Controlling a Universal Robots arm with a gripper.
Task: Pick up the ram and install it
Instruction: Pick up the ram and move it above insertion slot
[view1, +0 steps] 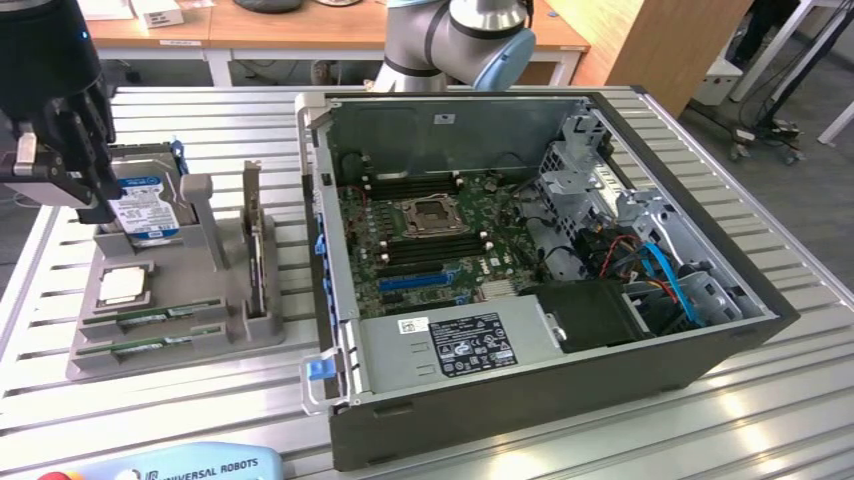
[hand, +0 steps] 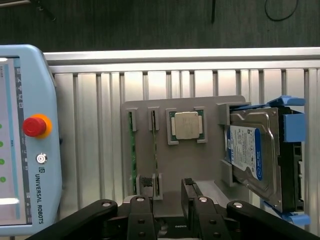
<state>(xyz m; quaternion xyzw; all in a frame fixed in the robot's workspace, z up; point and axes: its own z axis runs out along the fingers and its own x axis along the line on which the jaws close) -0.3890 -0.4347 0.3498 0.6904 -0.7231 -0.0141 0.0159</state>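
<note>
Two ram sticks, narrow green boards, lie in slots at the near end of a grey holder (view1: 234, 330): one ram stick (view1: 163, 312) and a second (view1: 144, 345) beside it. From the wrist they appear edge-on, the ram (hand: 154, 145) and its neighbour (hand: 133, 150) side by side in the holder (hand: 190, 160). My gripper (view1: 80, 190) hangs above the holder's near part, well above the sticks. Its black fingers (hand: 145, 186) stand apart with nothing between them, so the gripper (hand: 167, 187) is open.
The holder also carries a silver hard drive with a blue label (view1: 144, 205), a square processor (view1: 123, 285) and an upright board (view1: 251, 235). An open computer case (view1: 667, 350) with its motherboard (view1: 427, 230) lies on the exterior view's right. A teach pendant (view1: 174, 465) rests near the table's edge.
</note>
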